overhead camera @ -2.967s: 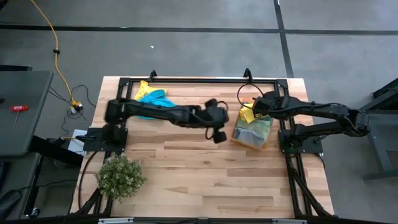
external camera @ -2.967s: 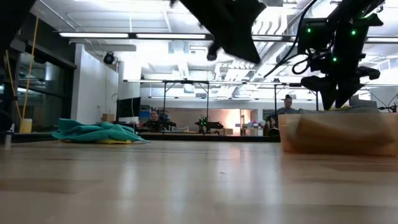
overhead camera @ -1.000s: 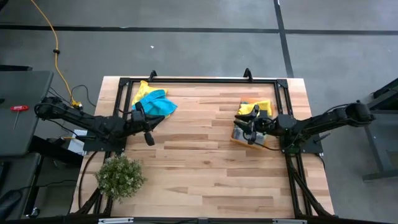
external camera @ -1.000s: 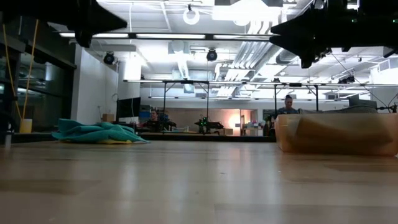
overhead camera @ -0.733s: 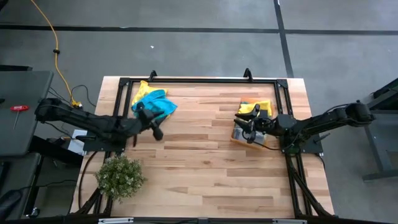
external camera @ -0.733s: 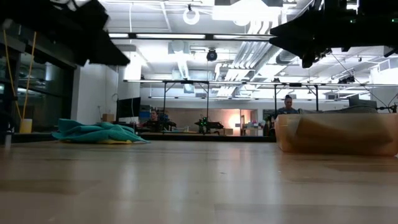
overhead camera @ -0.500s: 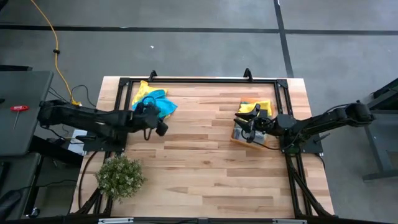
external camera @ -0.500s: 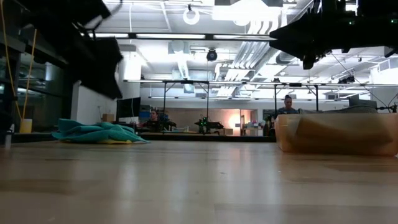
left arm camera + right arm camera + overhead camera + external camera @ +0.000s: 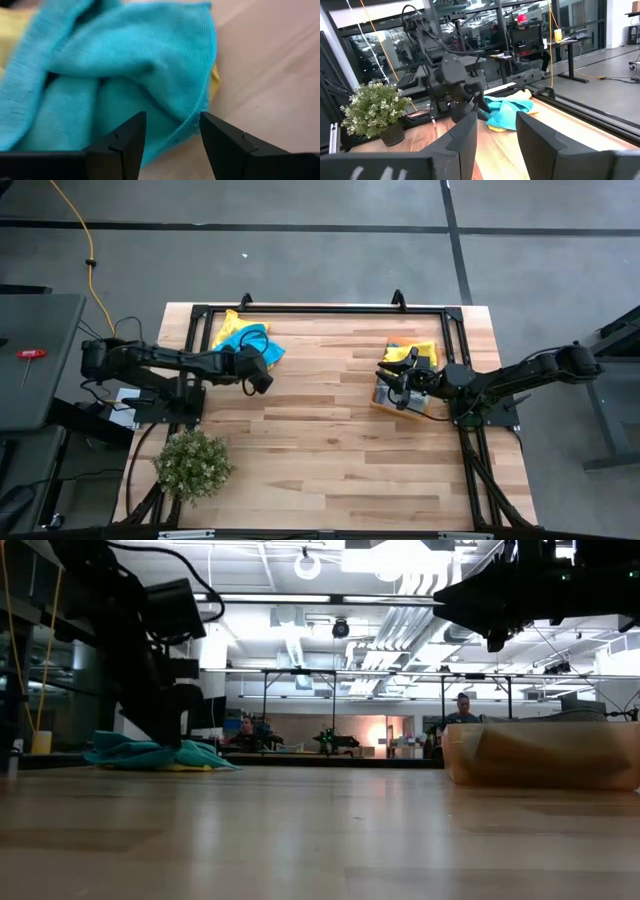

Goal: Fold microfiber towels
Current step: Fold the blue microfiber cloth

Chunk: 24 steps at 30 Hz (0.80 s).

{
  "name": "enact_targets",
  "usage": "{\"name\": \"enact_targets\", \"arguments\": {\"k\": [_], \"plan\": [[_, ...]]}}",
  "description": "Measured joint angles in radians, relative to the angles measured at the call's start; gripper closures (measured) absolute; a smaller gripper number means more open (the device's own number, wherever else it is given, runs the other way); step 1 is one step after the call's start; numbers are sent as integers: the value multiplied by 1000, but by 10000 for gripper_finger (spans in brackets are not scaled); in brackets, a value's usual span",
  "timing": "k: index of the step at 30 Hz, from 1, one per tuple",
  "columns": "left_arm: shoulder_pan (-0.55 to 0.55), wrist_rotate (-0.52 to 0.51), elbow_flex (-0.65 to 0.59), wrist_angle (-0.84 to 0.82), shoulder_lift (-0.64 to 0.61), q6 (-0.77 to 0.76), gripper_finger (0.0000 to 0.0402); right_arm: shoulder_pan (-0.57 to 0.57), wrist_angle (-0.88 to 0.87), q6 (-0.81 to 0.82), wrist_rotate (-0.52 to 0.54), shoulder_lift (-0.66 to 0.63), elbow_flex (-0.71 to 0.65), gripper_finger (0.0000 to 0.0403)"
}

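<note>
A crumpled teal-blue microfiber towel (image 9: 250, 345) lies on a yellow towel (image 9: 227, 323) at the table's far left; both rest on the wood. My left gripper (image 9: 258, 374) is open just over the teal towel's (image 9: 125, 65) near right edge, fingers pointing down. In the low view this gripper (image 9: 160, 730) reaches down to the pile (image 9: 160, 753). My right gripper (image 9: 400, 385) hovers open above the orange bin (image 9: 384, 402), where a yellow towel (image 9: 415, 354) lies. Nothing sits between its fingers (image 9: 495, 145). My left gripper stands open over the teal towel's edge (image 9: 192, 117), coming from above with a finger on each side of a raised fold. I cannot tell whether the fingertips touch the cloth.
A small bushy plant (image 9: 192, 464) stands at the near left corner. The orange bin (image 9: 540, 755) sits at the right. A black frame rail (image 9: 320, 309) runs along the far edge. Bare wood (image 9: 330, 440) stretches across the middle and near side.
My left gripper has swung from the middle of the table back toward the left and come down onto the teal towel pile. The towels lie as they did.
</note>
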Motion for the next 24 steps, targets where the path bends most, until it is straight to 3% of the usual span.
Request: {"name": "enact_targets", "arguments": {"k": [3, 10, 14, 20, 24], "plan": [[9, 76, 0, 7, 27, 3, 225, 0, 0, 0, 0, 0, 0, 274], [23, 85, 2, 36, 78, 27, 233, 0, -1, 3, 1, 0, 0, 274], [26, 84, 28, 22, 73, 42, 273, 0, -1, 0, 10, 0, 0, 274], [-3, 89, 59, 35, 62, 93, 390, 0, -5, 2, 32, 0, 0, 274], [-17, 104, 59, 23, 62, 96, 370, 0, -9, 3, 32, 0, 1, 274]]}}
